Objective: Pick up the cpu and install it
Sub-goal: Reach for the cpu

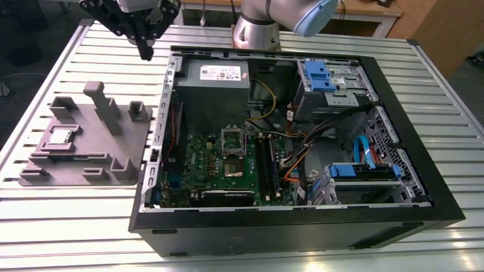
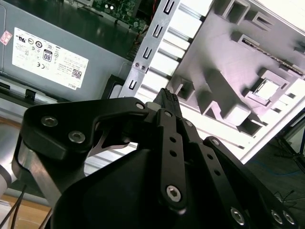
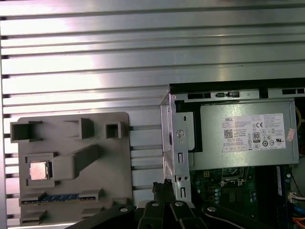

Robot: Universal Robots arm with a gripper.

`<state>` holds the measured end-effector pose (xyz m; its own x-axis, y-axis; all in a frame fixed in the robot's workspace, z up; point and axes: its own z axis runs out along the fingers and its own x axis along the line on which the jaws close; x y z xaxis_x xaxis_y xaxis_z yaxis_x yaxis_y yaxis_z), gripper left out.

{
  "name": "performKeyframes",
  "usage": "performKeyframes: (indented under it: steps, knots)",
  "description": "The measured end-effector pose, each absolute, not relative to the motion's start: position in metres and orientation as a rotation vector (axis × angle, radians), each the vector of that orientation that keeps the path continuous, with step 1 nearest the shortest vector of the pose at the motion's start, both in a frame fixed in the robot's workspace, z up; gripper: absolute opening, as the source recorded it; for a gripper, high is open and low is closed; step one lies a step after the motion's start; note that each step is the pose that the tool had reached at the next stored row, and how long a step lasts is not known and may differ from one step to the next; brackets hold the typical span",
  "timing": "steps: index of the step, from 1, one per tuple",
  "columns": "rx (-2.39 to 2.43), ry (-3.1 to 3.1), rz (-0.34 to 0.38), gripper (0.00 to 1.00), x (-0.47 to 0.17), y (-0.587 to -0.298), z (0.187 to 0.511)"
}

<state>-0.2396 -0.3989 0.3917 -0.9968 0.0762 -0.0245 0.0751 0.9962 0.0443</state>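
At the exterior view's left, a grey plate [image 1: 76,170] on the slatted tabletop [image 1: 76,215] holds the cpu [image 1: 60,137] in a square recess, untouched. Further right, the hand [image 1: 145,54] hangs above the tabletop between plate and open computer case [image 1: 287,224], well apart from the cpu, fingers pressed together and empty. I judge the pick-up not yet begun. Inside the case, the power supply [image 1: 215,96] carries a white printed label [image 1: 219,72], and the socket [image 1: 233,165] sits on the green motherboard nearby.

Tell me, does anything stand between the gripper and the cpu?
Nothing visible does. The gripper hangs in open air, and the cpu lies uncovered on the grey plate; a tall post stands beside it, not over it.
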Motion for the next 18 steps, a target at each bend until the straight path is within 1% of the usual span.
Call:
performKeyframes:
  steps: [18]
  knots:
    - [0.118,3.113,0.068,0.1,-0.2459,-0.3989,0.3913]
